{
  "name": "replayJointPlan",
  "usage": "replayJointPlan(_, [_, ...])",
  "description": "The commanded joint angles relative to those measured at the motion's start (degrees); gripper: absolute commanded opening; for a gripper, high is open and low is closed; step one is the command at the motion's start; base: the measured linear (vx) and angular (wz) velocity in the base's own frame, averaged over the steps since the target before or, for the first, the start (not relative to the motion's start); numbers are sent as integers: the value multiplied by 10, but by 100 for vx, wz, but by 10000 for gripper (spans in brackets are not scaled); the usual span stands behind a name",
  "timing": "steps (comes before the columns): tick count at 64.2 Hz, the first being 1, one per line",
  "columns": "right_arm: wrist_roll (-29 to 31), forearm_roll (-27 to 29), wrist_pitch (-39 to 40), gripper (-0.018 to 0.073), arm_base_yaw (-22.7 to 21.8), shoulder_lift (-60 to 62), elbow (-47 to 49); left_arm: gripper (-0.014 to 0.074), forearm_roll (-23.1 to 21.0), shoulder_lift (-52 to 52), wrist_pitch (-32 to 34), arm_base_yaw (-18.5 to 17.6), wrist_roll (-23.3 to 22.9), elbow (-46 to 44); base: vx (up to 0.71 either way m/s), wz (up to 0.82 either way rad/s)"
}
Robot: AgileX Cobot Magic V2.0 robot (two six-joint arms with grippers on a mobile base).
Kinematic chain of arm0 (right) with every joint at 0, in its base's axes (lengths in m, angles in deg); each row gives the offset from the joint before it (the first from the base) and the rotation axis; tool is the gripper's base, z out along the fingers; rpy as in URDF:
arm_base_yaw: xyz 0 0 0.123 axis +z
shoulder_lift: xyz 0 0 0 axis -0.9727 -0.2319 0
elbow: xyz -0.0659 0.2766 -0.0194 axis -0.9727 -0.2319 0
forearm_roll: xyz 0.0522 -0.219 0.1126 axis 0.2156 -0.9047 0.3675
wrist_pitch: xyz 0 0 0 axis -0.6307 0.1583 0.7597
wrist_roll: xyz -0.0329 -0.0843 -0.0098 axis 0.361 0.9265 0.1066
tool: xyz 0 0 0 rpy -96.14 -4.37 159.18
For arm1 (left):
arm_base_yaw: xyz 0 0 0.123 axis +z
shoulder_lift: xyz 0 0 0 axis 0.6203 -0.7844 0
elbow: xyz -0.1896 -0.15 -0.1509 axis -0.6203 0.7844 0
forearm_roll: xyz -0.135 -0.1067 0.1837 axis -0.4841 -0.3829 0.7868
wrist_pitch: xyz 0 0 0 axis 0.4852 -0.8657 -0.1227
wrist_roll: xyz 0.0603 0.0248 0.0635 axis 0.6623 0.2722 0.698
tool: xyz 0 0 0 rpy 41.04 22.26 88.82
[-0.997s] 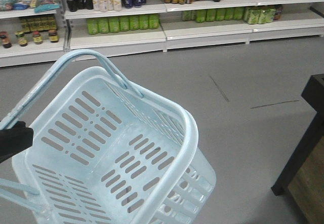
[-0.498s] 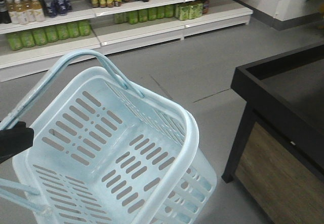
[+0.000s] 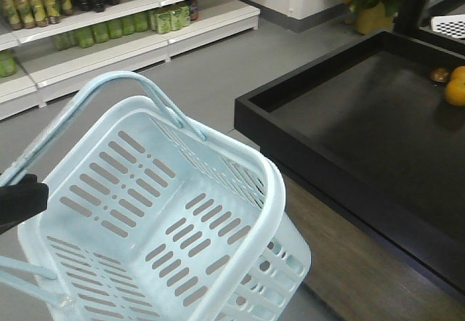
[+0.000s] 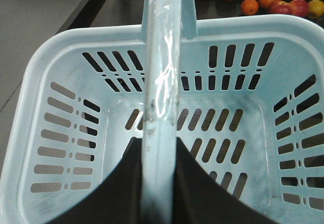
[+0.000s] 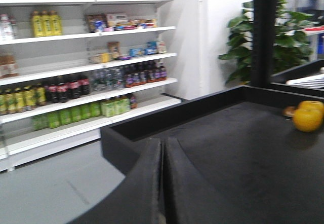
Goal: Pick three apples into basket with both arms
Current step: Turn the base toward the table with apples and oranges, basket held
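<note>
Your left gripper [image 4: 158,145] clamps the basket [image 3: 273,190] handle; right gripper [image 5: 162,183] is closed, empty. Tilted below the left gripper, the basket could clip the table [image 3: 305,154] rim ahead.

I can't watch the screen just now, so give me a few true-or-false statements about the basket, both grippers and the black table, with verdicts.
1. The basket has nothing in it. True.
2. The left gripper is closed on the basket's handle. True.
3. The right gripper holds an apple. False: it is closed, with nothing between its fingers.
4. The black table is bare. False: orange fruits lie near its far end.
5. The shelves behind carry rows of bottles. True.
</note>
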Motion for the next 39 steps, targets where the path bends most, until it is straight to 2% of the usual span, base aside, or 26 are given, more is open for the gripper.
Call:
replayJointPlan(1, [5,-5,44,-4,-3,8,-8,-6,-25,3,53,-1,-4,-18,10,-49])
replayJointPlan(39, [5,-5,44,-4,-3,8,-8,-6,-25,3,53,-1,-4,-18,9,-45])
